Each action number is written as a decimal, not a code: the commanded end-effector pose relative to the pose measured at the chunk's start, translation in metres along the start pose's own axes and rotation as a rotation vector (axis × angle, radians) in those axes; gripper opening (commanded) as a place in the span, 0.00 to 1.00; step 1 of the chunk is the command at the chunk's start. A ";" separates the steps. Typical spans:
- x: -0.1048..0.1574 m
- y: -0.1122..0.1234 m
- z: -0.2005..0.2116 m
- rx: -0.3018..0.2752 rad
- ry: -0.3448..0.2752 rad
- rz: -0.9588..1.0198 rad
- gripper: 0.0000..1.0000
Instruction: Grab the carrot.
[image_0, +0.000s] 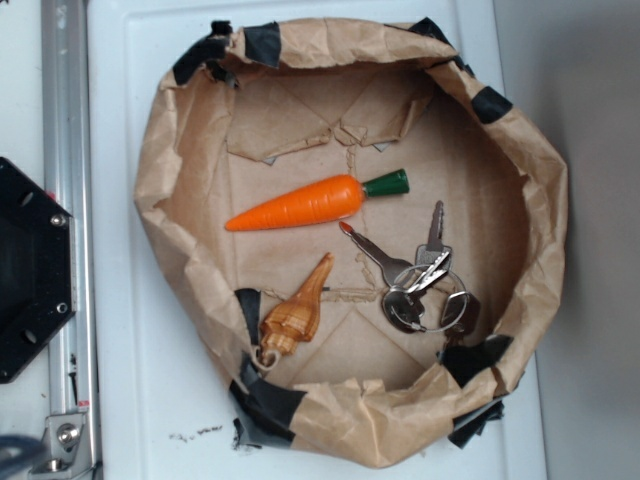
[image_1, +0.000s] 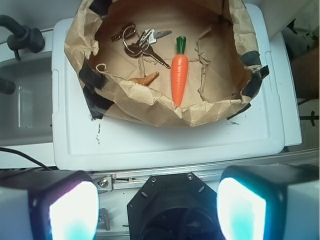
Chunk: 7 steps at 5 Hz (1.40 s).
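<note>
Three things lie inside the crumpled brown-paper basin (image_0: 170, 180) with black tape patches, which sits on a white plastic lid (image_1: 165, 142). The glossy bright-orange toy carrot (image_0: 300, 207) with its dark green conical cap rests near the basin's middle, apart from the rest. In the exterior view its long axis runs almost level, tip to the left, cap to the right and slightly higher. Below it lie an amber spiral seashell (image_0: 296, 315) and a bunch of silver keys (image_0: 420, 280). The gripper (image_1: 157, 210) hangs well back from the basin, its pale fingers (image_1: 72, 210) spread wide and seemingly empty.
</note>
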<state>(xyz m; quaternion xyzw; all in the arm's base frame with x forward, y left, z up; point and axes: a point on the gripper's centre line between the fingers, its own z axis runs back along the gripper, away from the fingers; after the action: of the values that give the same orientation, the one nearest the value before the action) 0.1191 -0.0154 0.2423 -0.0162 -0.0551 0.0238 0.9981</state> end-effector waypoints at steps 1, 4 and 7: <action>0.000 0.000 0.000 0.000 0.000 0.000 1.00; 0.117 0.033 -0.109 0.092 -0.132 -0.157 1.00; 0.122 0.038 -0.216 0.165 0.091 -0.146 1.00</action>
<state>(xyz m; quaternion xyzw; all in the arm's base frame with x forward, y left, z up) 0.2611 0.0202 0.0349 0.0675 0.0020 -0.0471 0.9966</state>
